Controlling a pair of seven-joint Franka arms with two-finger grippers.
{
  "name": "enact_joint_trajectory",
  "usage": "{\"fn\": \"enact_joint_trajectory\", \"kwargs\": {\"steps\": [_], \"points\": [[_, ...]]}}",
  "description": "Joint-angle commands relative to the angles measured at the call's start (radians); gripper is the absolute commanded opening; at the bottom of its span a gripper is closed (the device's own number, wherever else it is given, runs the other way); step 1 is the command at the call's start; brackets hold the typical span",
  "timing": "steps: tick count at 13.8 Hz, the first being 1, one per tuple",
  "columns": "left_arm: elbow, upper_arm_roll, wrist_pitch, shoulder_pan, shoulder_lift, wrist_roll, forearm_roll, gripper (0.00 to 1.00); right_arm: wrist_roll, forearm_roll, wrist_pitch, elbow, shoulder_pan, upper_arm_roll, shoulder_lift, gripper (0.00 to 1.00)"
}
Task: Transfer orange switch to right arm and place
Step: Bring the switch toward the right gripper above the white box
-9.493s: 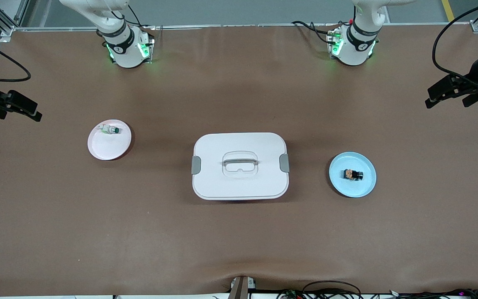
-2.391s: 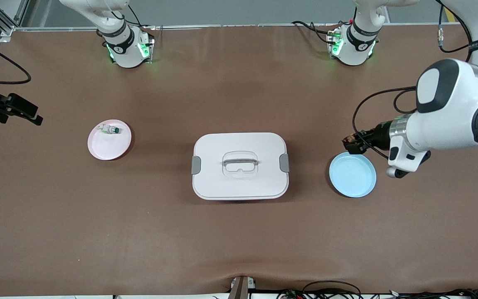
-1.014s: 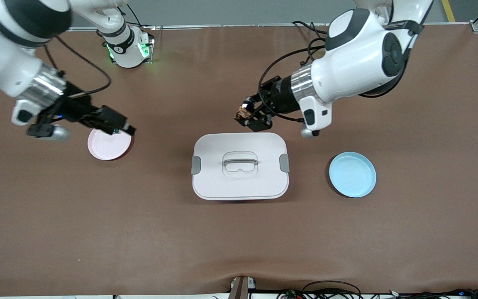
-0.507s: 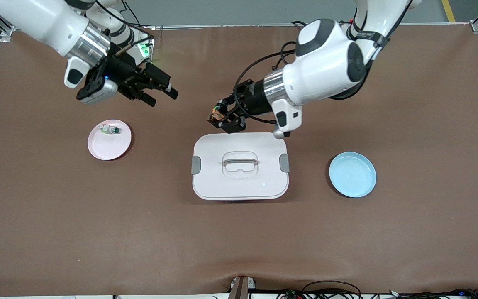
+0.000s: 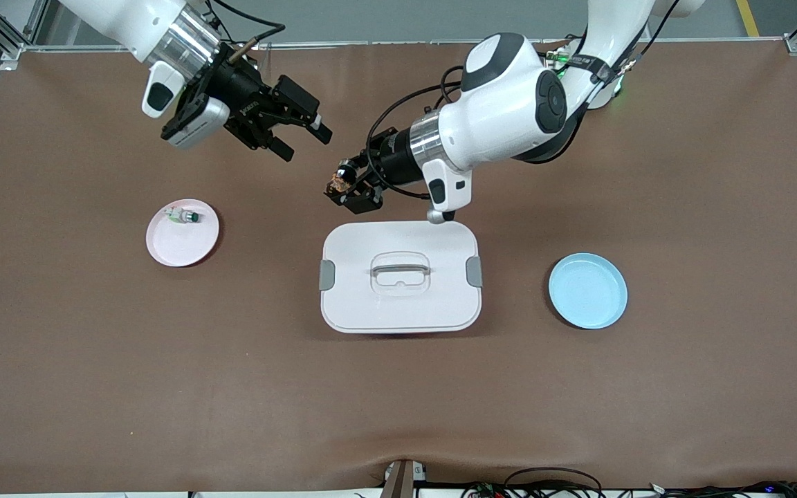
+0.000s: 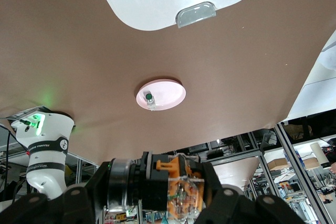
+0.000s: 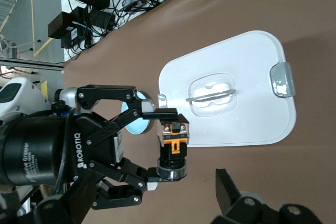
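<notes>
Left gripper [image 5: 350, 190] clamps the orange switch [image 5: 337, 184] (right gripper [image 5: 299, 137] spread wide); blue plate [image 5: 587, 290] bare.

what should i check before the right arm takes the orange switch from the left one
1. Left hand shut on the orange switch: ok.
2. Right hand open to receive: ok.
3. Switch end sticks out clear of the left hand's fingers: ok in the right wrist view.
4. Right hand lined up around the switch: not ok, a gap remains.
5. Handover over bare table, above the white lidded box: ok.
6. Pink plate has free room beside the white green-tipped part: ok.
</notes>
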Motion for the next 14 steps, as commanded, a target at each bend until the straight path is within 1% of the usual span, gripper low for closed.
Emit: {"fn": "enact_joint_trajectory", "kwargs": {"steps": [1,3,6,14], "points": [[0.014,-0.001,0.007,-0.006,0.002,-0.016,-0.006,0.09,0.014,-0.045,0.010,-0.014,0.006,-0.008,0.001,1.00],[0.014,0.000,0.007,-0.006,0.002,-0.018,-0.004,0.09,0.027,-0.045,0.033,-0.014,0.011,-0.007,0.023,1.00],[0.014,0.000,0.007,-0.004,0.000,-0.018,-0.006,0.09,0.061,-0.045,0.098,-0.015,0.045,-0.001,0.063,1.00],[0.010,-0.001,0.007,-0.003,-0.005,-0.021,-0.007,0.09,0.061,-0.076,0.124,-0.012,0.048,-0.001,0.121,1.00]]}}
